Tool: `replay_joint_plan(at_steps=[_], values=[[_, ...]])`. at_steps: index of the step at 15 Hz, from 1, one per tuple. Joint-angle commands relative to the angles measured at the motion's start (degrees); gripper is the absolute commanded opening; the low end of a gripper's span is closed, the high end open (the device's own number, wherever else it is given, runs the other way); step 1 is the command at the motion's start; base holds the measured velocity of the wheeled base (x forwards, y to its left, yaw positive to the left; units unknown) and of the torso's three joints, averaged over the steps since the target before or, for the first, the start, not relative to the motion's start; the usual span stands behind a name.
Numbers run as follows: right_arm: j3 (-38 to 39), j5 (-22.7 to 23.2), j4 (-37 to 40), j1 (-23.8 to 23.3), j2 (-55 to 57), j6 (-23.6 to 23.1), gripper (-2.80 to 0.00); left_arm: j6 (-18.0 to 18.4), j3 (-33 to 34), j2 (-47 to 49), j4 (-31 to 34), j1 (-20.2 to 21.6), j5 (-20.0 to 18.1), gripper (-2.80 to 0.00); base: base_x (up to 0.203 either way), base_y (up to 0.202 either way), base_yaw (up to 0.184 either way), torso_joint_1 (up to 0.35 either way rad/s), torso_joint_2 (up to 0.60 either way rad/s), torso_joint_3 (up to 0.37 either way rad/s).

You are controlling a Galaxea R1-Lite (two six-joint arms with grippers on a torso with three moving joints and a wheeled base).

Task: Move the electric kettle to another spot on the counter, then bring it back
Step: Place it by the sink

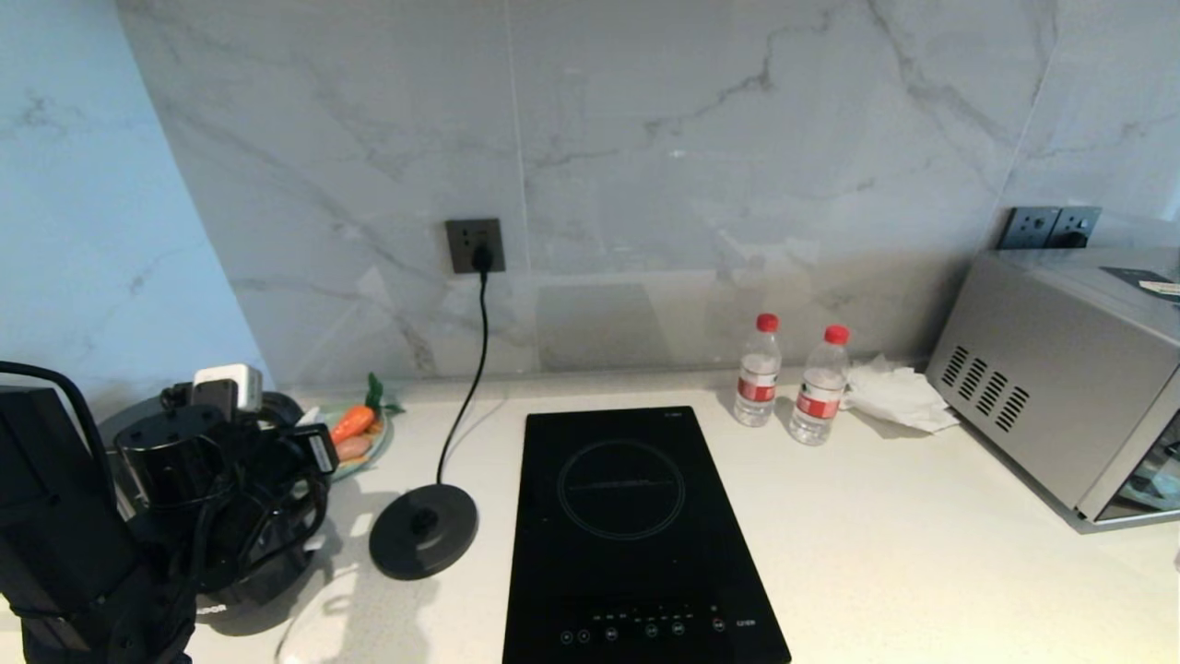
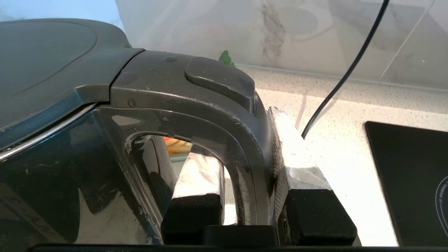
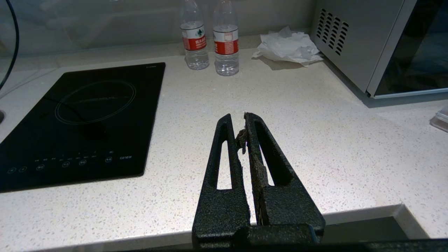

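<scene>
The glossy black electric kettle [image 2: 70, 164] fills the left wrist view, with its grey lid [image 2: 42, 49] uppermost. My left gripper [image 2: 241, 140] is shut on the kettle's loop handle [image 2: 224, 115]: one taped finger [image 2: 201, 168] passes through the loop and the other [image 2: 294, 147] presses on the outside. In the head view the left arm [image 1: 83, 516] covers most of the kettle [image 1: 263, 590] at the counter's near left, left of its base. Whether it rests on the white speckled counter [image 1: 876, 516] is hidden. My right gripper [image 3: 239, 117] hangs shut and empty over the front edge.
The round corded base disc [image 1: 424, 531] lies beside the black hob [image 1: 636, 535], its cord [image 1: 470, 369] running up to a wall socket. A plate with a carrot [image 1: 355, 433] sits behind the kettle. Two water bottles [image 1: 784, 387], a crumpled tissue [image 1: 899, 397] and a silver oven [image 1: 1060, 369] stand at the right.
</scene>
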Motion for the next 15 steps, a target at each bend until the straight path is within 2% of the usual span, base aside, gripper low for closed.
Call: replay_joint_plan(at_steps=[1, 6, 10, 15], values=[[0.00, -0.04, -0.04, 0.00, 0.00, 0.02, -2.80, -0.10, -0.88, 0.34, -0.49, 0.14, 0.12, -2.80, -0.072, 0.000, 0.001, 0.007, 0.01, 0.002], [0.00, -0.04, -0.04, 0.00, 0.00, 0.02, -2.80, -0.01, -1.76, 0.75, -0.49, 0.38, 0.21, -2.80, -0.150, 0.000, -0.002, -0.006, 0.00, 0.004], [0.00, -0.04, -0.04, 0.00, 0.00, 0.02, -2.80, -0.10, -2.99, 1.63, -0.49, 0.55, 0.39, -2.80, 0.000, 0.000, 0.000, 0.000, 0.00, 0.000], [0.00, -0.04, -0.04, 0.00, 0.00, 0.02, -2.80, -0.39, -2.31, 1.50, -0.49, 3.94, -0.14, -2.80, 0.000, 0.000, 0.000, 0.000, 0.00, 0.000]])
